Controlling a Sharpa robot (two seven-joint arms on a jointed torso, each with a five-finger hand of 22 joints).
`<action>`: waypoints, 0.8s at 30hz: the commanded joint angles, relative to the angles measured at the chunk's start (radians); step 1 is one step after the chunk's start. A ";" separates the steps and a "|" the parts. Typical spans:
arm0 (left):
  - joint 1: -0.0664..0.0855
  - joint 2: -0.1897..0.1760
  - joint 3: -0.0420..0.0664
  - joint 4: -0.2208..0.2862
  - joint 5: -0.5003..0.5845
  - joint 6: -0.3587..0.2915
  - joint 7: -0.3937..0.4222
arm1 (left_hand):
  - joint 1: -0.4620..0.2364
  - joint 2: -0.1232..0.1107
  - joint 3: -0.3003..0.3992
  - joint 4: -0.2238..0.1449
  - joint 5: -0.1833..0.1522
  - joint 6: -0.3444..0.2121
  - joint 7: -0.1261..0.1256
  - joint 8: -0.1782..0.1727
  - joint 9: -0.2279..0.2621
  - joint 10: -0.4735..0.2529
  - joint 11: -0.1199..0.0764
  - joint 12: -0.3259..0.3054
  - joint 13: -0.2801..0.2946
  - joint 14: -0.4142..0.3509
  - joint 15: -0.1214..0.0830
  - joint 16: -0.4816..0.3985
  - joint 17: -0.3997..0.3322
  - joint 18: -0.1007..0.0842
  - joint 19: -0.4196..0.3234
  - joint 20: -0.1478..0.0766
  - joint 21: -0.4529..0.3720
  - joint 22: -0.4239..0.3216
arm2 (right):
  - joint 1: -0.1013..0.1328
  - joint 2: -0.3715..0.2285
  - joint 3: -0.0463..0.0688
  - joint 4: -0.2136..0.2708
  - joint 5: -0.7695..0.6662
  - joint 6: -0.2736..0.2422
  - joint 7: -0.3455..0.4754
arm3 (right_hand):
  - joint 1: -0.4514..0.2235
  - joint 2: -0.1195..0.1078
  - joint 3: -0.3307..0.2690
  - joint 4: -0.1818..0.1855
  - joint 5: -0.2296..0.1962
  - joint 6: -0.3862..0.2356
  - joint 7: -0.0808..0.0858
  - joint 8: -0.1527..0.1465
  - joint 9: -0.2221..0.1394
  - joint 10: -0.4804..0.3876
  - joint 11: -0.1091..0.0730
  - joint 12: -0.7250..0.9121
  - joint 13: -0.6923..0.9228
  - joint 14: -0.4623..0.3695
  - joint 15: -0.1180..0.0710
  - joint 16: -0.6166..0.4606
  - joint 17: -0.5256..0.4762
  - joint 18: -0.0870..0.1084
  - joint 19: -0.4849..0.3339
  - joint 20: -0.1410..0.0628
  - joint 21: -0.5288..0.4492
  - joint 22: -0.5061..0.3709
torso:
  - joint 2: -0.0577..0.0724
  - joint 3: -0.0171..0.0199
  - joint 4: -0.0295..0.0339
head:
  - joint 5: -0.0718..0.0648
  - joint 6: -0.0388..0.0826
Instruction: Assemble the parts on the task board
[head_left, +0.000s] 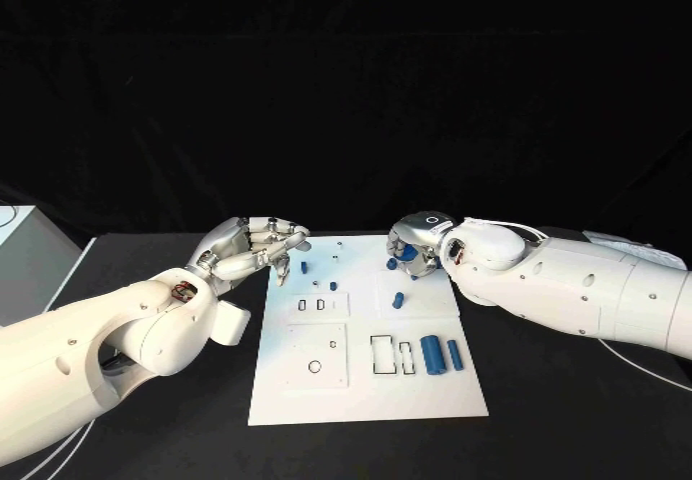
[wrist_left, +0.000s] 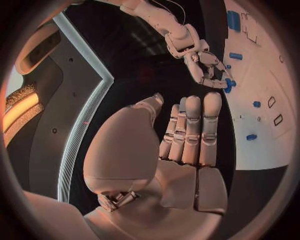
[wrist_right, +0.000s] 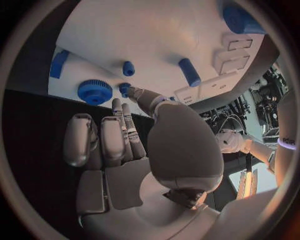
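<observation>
Item: board, mid tabletop; blue parts scattered on it.
My left robot hand: at the far-left corner, fingers together, empty.
My right robot hand: far edge, touching the gear; grip unclear.
Risk: gear slips, knocking the nearby peg.

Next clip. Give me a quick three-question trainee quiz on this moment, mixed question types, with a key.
1. True or false: the left robot hand grips a blue part.
2. Which robot hand is over the task board's far right corner? A) left B) right
3. Fill in: the two long blue cylinders lie side by side near the board's ___ edge.

Key: 1 false, its palm shows nothing held; 2 B, the right robot hand; 3 right.
</observation>
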 joint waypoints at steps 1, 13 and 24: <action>0.001 0.000 0.002 0.003 -0.005 0.003 0.002 | -0.009 0.003 0.007 -0.001 0.000 -0.007 0.003 -0.004 0.001 -0.007 -0.001 0.004 0.001 0.005 0.003 0.002 0.001 -0.015 0.008 0.001 0.007 0.001 | -0.001 0.004 0.000 -0.004 -0.011 0.021 -0.005 | -0.009 0.004 0.002 0.006 -0.004 0.005 0.001 0.003 0.001 0.008 0.003 0.003 0.001 0.031 0.005 0.005 0.000 -0.017 0.007 0.001 0.006 -0.001 | 0.005 -0.0008 0.0024 | -0.002 -0.001; 0.001 0.000 0.004 0.003 -0.005 0.008 -0.001 | -0.009 0.004 0.008 -0.001 -0.001 -0.008 0.004 -0.004 0.001 -0.009 0.000 0.004 0.002 0.005 0.004 0.002 0.001 -0.015 0.009 0.002 0.010 0.004 | -0.001 0.012 0.000 -0.011 -0.011 0.020 -0.017 | -0.011 0.004 0.003 0.008 -0.004 0.005 0.002 0.003 0.002 0.009 0.004 0.002 0.001 0.030 0.005 0.006 -0.001 -0.017 0.006 0.001 0.006 -0.001 | 0.006 0.0002 0.0021 | 0.001 -0.005; 0.001 -0.001 0.004 0.003 -0.005 0.015 -0.006 | -0.009 0.005 0.008 -0.001 -0.001 -0.008 0.004 -0.004 0.002 -0.009 0.001 0.004 0.002 0.005 0.004 0.002 0.001 -0.015 0.009 0.002 0.012 0.006 | -0.001 0.019 0.000 -0.018 -0.011 0.019 -0.020 | -0.019 0.010 0.009 0.019 -0.002 0.001 0.002 0.001 0.004 0.011 0.004 0.001 0.001 0.027 0.006 0.008 -0.003 -0.017 0.003 0.002 0.004 -0.002 | 0.006 -0.0004 0.0043 | 0.002 -0.011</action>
